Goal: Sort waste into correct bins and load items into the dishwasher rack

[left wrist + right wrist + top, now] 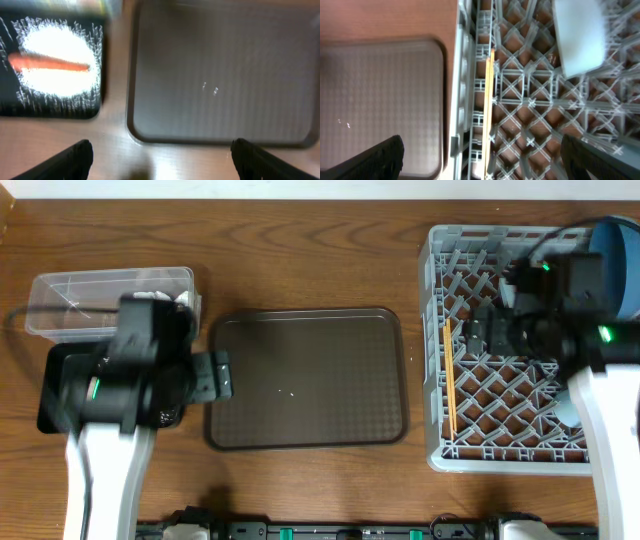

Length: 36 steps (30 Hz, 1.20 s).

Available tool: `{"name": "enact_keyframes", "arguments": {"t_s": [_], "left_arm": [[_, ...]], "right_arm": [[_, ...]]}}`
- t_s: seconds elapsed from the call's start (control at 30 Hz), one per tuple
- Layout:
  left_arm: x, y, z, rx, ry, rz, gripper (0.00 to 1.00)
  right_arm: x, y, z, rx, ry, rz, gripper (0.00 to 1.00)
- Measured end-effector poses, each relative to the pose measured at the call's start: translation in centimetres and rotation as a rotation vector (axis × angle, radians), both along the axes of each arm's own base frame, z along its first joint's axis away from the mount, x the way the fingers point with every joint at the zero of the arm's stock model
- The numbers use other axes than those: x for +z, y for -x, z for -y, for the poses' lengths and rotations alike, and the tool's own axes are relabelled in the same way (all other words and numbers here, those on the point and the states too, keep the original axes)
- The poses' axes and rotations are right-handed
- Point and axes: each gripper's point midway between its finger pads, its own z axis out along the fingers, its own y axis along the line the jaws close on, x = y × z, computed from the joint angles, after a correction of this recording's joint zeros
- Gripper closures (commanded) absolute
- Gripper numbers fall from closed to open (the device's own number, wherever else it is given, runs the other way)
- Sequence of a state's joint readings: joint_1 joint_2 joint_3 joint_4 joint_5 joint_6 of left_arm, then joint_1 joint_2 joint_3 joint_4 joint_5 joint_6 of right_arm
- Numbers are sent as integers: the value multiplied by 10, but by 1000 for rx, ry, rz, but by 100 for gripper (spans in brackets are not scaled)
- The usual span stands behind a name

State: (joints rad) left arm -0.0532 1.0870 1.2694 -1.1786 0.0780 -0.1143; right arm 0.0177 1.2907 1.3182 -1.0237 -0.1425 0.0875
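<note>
The black tray point(10, 100) holds a heap of white rice point(55, 75) with an orange carrot point(50, 64) on top. My left gripper point(167, 165) is open and empty over the table between that tray and the brown tray; in the overhead view it point(215, 375) is at the brown tray's left edge. The clear tub point(110, 295) stands behind my left arm. My right gripper point(482, 165) is open and empty above the grey rack point(500, 445). The wooden chopsticks point(487, 105) lie along the rack's left side. A pale cup point(577, 35) and a dark blue plate point(615, 265) are in the rack.
The brown serving tray point(305, 380) lies in the middle with a few rice grains point(210, 89) on it. My left arm covers most of the black tray in the overhead view. A light blue piece point(565, 410) shows in the rack beside my right arm.
</note>
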Motion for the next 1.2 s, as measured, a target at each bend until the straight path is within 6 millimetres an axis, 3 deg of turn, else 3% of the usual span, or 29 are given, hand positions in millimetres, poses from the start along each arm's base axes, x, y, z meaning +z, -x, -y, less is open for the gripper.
{"name": "enact_keyframes", "arguments": {"t_s": [0.1, 0.27, 0.47, 0.7, 0.9, 1.2], "left_arm": [[23, 11, -1, -10, 4, 228, 8], [16, 39, -3, -11, 9, 408, 1], [-16, 50, -3, -9, 9, 389, 0], [-20, 53, -3, -9, 8, 367, 0], [-20, 54, -3, -9, 8, 367, 0], [-20, 54, -3, -9, 8, 367, 1]], "right_arm": [[10, 18, 1, -2, 0, 132, 1], [0, 60, 9, -29, 30, 254, 1], [-1, 97, 17, -62, 62, 323, 1], [-23, 131, 19, -62, 74, 208, 1], [-38, 146, 20, -62, 81, 120, 1], [-41, 150, 23, -69, 93, 105, 1]]}}
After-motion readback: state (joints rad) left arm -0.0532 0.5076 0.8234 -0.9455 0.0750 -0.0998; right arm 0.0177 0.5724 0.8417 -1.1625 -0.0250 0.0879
